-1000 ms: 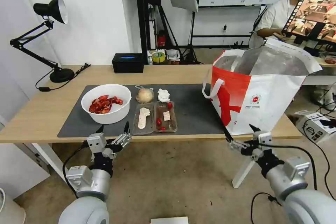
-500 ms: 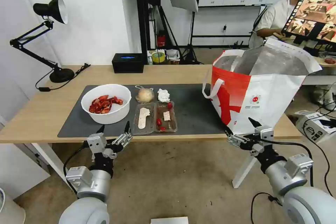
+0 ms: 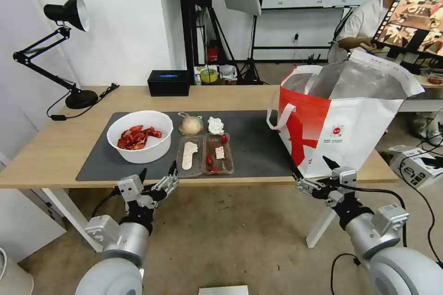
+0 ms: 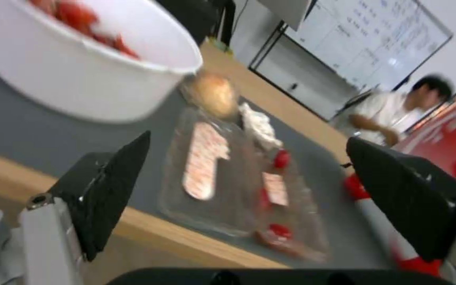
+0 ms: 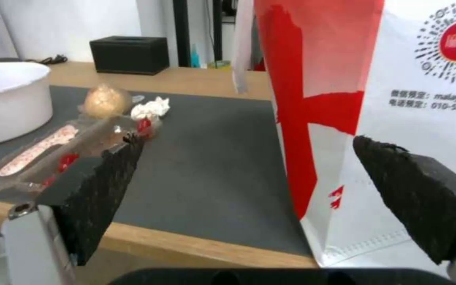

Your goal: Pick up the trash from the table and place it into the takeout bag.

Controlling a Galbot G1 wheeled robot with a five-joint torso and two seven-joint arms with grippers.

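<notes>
both sets of jaws were held wide apart with nothing between them. the left gripper [image 3: 157,173] was moving just off the near edge of the table [image 3: 55,147], in front of the bowl's right side, and the right gripper [image 3: 313,170] was kept just off the same edge by the near corner of the bag. probably they were positioned like that so each arm was lined up for its own side of the job, though that's a guess.

biggest first: the table was mostly covered by a dark grey mat [image 3: 254,143], likely laid down so the mess was kept off the wood. the takeout bag [image 3: 350,120] was stood upright at the right end of the mat with its mouth propped open, foil lining showing, so stuff could be dropped straight in from above. nothing could be made out inside it.

the trash was all clustered on the left half of the mat, well apart from the bag. the white bowl [image 3: 140,136] of red shells was set furthest left. just beside it the clear hinged tray [image 3: 204,155] was lying open and flat, red scraps inside. behind the tray, the knotted clear bag [image 3: 191,125] with its beige lump and the crumpled tissue [image 3: 215,125] were sitting side by side.

none of it had been lifted yet, so the task looked basically unstarted.
</notes>
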